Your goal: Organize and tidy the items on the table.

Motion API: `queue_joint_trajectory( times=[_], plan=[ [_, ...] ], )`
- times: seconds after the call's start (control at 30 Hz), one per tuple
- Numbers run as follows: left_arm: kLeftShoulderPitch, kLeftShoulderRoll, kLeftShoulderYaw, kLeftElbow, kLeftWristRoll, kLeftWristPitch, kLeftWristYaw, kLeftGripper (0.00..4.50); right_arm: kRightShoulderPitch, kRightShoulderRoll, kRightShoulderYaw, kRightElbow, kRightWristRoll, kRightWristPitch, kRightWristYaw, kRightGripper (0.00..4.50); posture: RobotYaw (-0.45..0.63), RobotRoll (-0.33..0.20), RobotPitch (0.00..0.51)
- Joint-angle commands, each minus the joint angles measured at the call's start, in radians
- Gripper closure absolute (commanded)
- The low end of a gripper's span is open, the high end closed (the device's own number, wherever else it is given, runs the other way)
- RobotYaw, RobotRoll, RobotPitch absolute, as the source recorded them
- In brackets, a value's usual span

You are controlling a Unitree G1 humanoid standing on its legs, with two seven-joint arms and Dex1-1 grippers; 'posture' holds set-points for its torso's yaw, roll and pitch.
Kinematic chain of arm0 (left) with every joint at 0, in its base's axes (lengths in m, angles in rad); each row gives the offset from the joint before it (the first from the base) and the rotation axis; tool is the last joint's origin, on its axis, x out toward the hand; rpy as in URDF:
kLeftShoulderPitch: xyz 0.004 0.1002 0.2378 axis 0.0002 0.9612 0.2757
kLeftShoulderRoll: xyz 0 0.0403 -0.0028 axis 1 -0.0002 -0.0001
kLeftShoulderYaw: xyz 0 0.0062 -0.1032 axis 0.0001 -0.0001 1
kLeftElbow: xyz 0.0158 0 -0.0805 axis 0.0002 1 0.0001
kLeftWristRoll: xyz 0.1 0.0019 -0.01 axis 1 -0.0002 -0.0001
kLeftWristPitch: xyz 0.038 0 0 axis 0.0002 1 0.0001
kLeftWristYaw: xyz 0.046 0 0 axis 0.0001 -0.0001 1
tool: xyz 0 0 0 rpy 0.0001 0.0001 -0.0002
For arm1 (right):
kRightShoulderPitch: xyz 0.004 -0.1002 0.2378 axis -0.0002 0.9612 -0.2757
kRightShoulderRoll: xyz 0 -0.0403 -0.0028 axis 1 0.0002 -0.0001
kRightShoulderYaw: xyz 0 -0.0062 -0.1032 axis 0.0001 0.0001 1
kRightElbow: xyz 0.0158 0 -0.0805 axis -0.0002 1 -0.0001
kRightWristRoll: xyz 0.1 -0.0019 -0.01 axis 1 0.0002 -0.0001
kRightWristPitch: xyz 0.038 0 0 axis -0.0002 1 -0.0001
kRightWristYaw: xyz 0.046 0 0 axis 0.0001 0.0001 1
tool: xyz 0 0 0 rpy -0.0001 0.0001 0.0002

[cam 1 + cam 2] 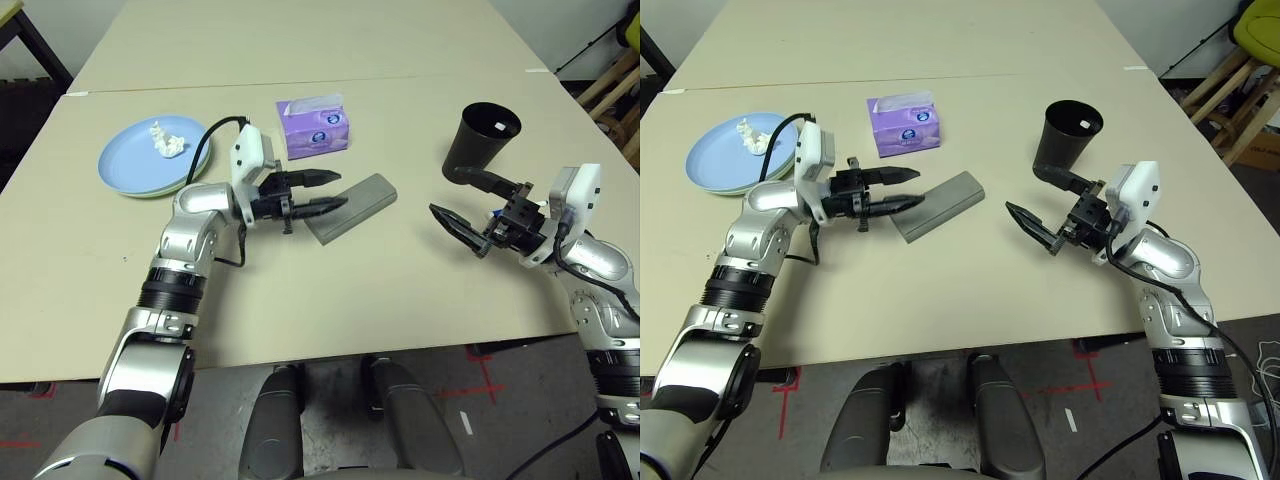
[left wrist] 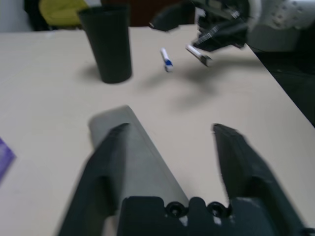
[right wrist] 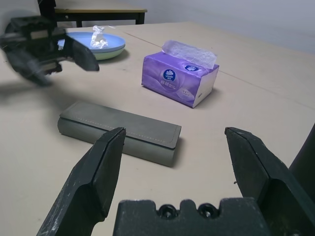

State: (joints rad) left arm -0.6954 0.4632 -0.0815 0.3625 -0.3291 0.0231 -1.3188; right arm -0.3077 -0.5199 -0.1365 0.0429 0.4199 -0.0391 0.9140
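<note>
A second beige table (image 1: 300, 40) butts against the work table at twelve o'clock; grey floor (image 1: 1110, 400) at six o'clock carries red tape crosses (image 1: 1087, 372); wooden chair legs (image 1: 1240, 110) and a yellow-green seat (image 1: 1262, 25) stand at two o'clock; black cables (image 1: 590, 45) trail nearby.
</note>
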Motion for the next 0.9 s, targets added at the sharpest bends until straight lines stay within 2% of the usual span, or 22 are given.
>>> queue_joint_trajectory(
  times=[0.03,0.27,0.33,0.47,0.53,0.63,0.73,0.83,0.9],
  plan=[
    [0.002,0.012,-0.012,0.001,0.011,-0.025,-0.028,0.03,0.000,-0.018,-0.014,-0.012,0.012,0.006,0.012,0.00,0.04,0.000,0.177],
    [-0.005,0.005,-0.016,0.049,0.022,-0.086,-0.055,0.03,0.018,-0.042,-0.034,-0.029,0.031,0.022,0.006,0.00,0.02,0.000,0.170],
    [-0.015,-0.015,-0.016,0.061,0.015,-0.101,-0.058,0.03,0.029,-0.059,-0.077,-0.035,0.060,0.065,-0.021,0.00,0.01,0.000,0.165],
    [-0.025,-0.038,-0.010,0.071,0.013,-0.113,-0.054,0.03,0.046,-0.124,-0.107,-0.058,0.085,0.131,0.004,0.00,0.01,0.000,0.160],
    [-0.027,-0.038,-0.010,0.076,0.014,-0.115,-0.057,0.03,0.030,-0.203,-0.089,-0.056,0.076,0.180,0.062,0.00,0.00,0.000,0.162],
    [-0.025,-0.038,-0.010,0.082,0.014,-0.119,-0.059,0.03,-0.062,-0.341,-0.025,0.036,-0.009,0.186,0.167,0.00,0.00,0.000,0.167],
    [-0.018,-0.039,-0.006,0.078,0.013,-0.120,-0.050,0.03,-0.155,-0.423,0.025,0.134,-0.056,0.189,0.258,0.00,0.01,0.000,0.173],
    [-0.007,-0.035,-0.002,0.063,0.011,-0.116,-0.041,0.03,-0.182,-0.480,0.094,0.167,-0.140,0.204,0.296,0.00,0.02,0.000,0.177],
    [0.000,-0.031,0.001,0.054,0.011,-0.111,-0.036,0.03,-0.188,-0.520,0.156,0.158,-0.247,0.210,0.274,0.00,0.03,0.000,0.181]
  ],
)
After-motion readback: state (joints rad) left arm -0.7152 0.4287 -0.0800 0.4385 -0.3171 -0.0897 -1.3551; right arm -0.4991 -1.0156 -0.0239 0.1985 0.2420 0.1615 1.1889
